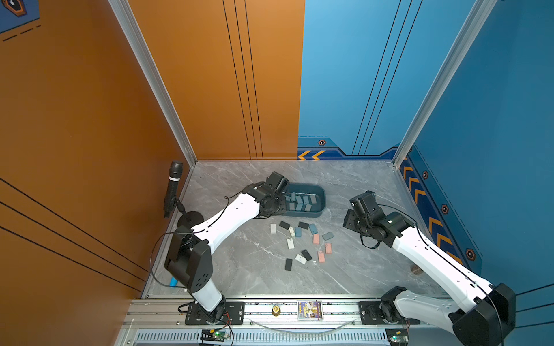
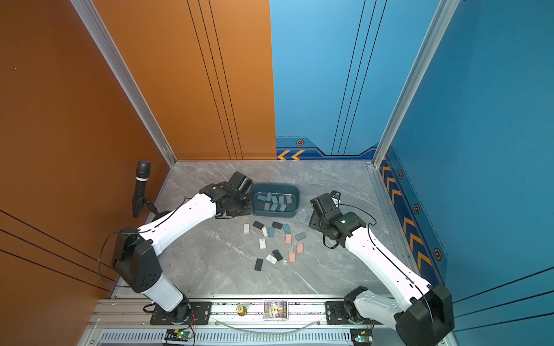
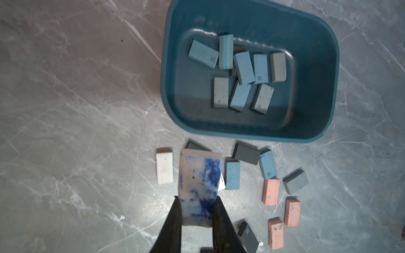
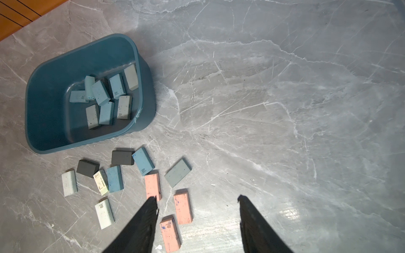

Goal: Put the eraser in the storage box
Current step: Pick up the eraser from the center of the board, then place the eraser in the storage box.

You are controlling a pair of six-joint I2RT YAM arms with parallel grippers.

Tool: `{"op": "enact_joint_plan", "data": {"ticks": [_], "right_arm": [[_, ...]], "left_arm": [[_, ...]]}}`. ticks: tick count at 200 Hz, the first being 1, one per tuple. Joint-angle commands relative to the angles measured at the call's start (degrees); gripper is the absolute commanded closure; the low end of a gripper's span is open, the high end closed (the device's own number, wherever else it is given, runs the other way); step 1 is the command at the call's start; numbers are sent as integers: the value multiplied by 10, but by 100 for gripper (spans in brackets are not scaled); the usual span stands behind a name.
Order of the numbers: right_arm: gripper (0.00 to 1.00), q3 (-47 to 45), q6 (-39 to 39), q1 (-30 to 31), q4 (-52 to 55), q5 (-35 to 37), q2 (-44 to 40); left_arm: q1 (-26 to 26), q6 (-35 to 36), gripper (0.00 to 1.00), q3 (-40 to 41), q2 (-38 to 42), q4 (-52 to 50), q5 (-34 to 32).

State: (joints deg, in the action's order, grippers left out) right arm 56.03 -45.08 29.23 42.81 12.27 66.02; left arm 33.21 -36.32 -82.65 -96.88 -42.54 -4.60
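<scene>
My left gripper (image 3: 197,199) is shut on a white eraser (image 3: 198,175) smeared with blue ink. The eraser hangs above the table beside the near left end of the storage box (image 3: 328,87). This dark teal tub (image 1: 321,191) (image 2: 296,191) (image 4: 43,87) holds several blue and grey erasers (image 3: 243,68). In both top views the left wrist (image 1: 269,196) hides the held eraser. My right gripper (image 4: 197,199) is open and holds nothing. It hovers to the right of the loose erasers (image 1: 299,239).
Several loose erasers, white, black, blue, grey and pink, lie scattered in front of the box (image 2: 271,239). A black microphone (image 1: 173,188) on a stand is at the left wall. A picture card (image 1: 309,310) and a brass knob (image 1: 275,310) sit on the front rail.
</scene>
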Motion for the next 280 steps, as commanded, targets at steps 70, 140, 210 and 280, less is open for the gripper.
{"op": "enact_joint_plan", "data": {"ticks": [70,140,210,280], "right_arm": [[39,-25,-20,-6,25,5,-26],[39,-22,-21,-14,31,4,-21],[39,-15,-22,-16,26,-6,-7],[39,-12,-22,-14,25,-10,-7]], "left_arm": [[-34,91,82,-197,-212,-11,46],[-46,105,81,-288,-321,-11,58],[-53,90,74,-303,-352,-11,61],[-54,93,61,-305,-336,-11,69]]}}
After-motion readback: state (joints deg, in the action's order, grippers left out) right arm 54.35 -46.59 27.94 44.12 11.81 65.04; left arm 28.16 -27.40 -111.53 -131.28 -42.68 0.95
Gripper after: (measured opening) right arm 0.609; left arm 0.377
